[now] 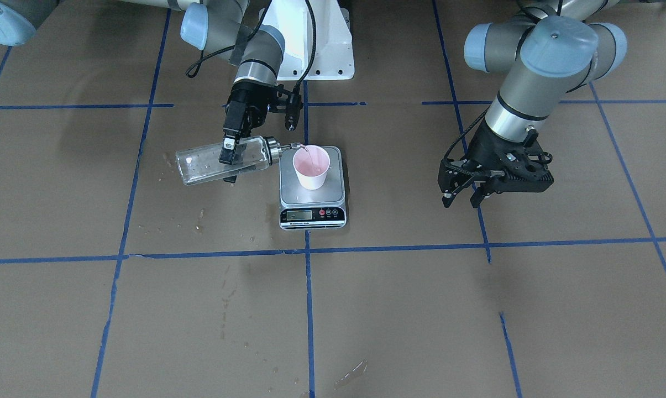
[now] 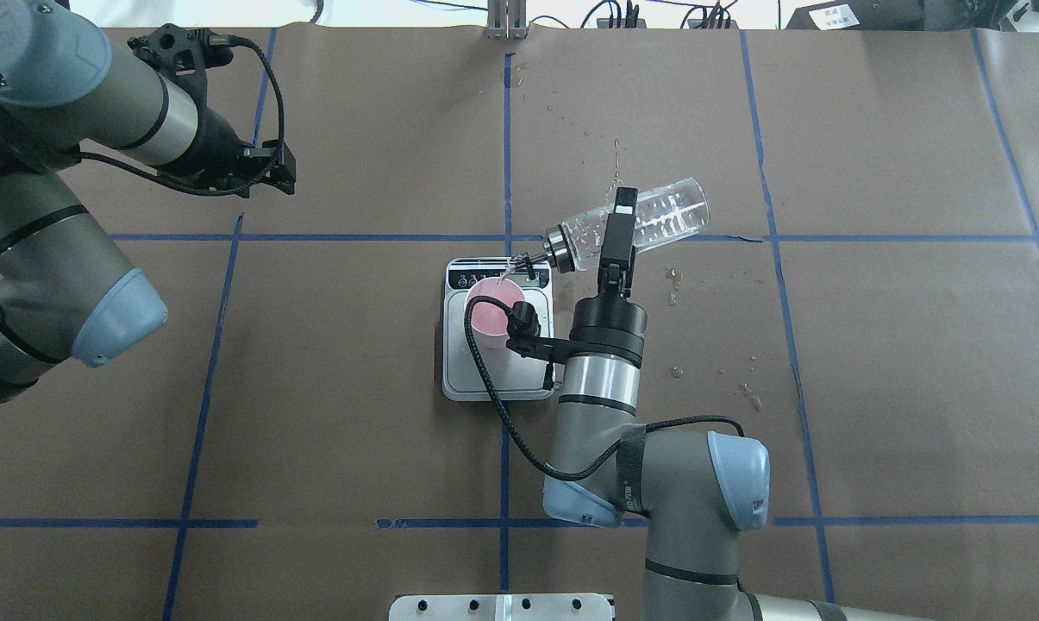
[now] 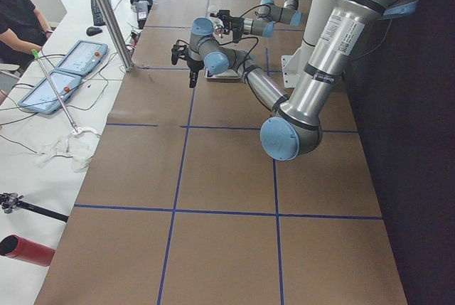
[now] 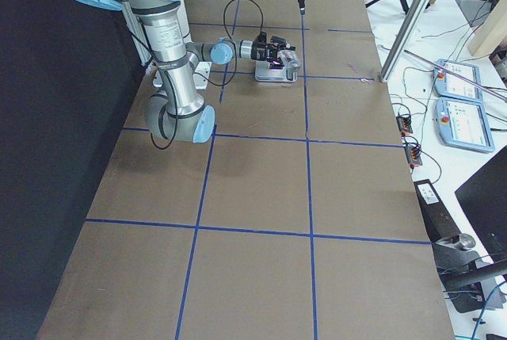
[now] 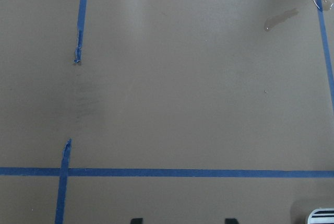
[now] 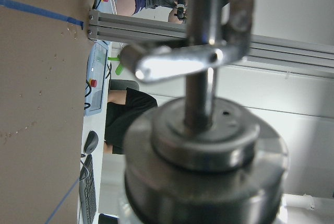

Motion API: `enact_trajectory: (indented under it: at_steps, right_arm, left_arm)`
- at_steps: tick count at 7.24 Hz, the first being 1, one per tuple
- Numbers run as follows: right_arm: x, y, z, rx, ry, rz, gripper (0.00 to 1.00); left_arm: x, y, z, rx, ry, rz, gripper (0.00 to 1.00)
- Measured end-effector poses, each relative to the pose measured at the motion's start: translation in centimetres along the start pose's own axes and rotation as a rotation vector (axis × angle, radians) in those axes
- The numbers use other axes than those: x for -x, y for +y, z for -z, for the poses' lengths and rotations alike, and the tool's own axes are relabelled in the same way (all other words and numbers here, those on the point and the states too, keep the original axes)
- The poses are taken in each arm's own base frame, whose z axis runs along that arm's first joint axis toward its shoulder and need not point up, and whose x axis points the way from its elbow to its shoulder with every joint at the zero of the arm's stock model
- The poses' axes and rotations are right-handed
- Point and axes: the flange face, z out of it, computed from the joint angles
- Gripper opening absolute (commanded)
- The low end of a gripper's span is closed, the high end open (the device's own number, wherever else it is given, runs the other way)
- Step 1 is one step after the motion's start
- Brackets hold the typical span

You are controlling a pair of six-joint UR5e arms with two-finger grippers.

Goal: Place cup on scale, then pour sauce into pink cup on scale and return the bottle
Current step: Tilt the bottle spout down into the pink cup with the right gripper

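Bottle [image 1: 211, 163] lies tipped almost level in the right end effector [image 1: 229, 165], which is clamped round its middle. Its spout [image 1: 295, 146] is over the rim of the cup [image 1: 311, 168] on the scale [image 1: 291, 192], and a thin thread of sauce [image 1: 307, 155] runs in. The pour should go best with a gentle tilt and the spout above the cup's mouth, righting the bottle before drawing it away. Left end effector [image 1: 461, 202] hangs well apart, fingers spread and empty, so nothing blocks the way, though wet spots [image 1: 200, 214] dot the bench [image 1: 399, 309] beside the scale.
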Motion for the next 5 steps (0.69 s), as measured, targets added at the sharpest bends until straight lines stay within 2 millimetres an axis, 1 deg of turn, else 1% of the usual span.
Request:
enact_trajectory:
  at_steps: [3, 5]
  right_arm:
    - [0.1, 0.15, -0.04, -0.004, 0.016, 0.037, 0.0]
    - [0.01, 0.13, -0.09, -0.005, 0.021, 0.033, 0.0]
  left_arm:
    - [0.01, 0.04, -0.09, 0.002, -0.001, 0.0, 0.61]
    - [0.01, 0.07, -0.12, 0.003, -0.001, 0.0, 0.61]
